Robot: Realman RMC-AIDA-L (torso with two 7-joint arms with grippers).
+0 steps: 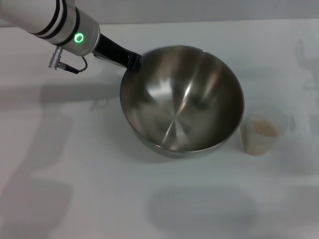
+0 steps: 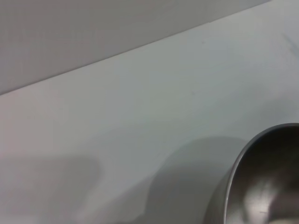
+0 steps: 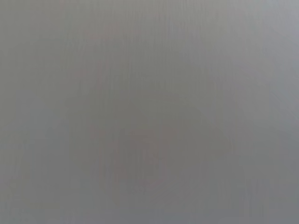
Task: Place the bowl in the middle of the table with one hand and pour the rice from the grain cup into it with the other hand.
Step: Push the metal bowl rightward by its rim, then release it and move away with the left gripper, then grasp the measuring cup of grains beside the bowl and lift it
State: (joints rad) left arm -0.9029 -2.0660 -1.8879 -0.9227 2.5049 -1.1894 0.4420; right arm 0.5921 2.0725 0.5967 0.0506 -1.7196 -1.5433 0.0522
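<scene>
left pincer (image 1: 133, 62) on bowl (image 1: 182, 99) rim

— The big round steel bowl (image 1: 182, 102) at centre: what finish?
— Brushed silver metal, shiny and mirror-like inside.
— The small cup (image 1: 262, 130) right of it?
— Translucent clear plastic, holding pale beige rice (image 1: 262, 127). The white tabletop (image 1: 75, 189) looks smooth, matt.

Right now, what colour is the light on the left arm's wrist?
Green: a small glowing ring, clearest in the head view.
</scene>
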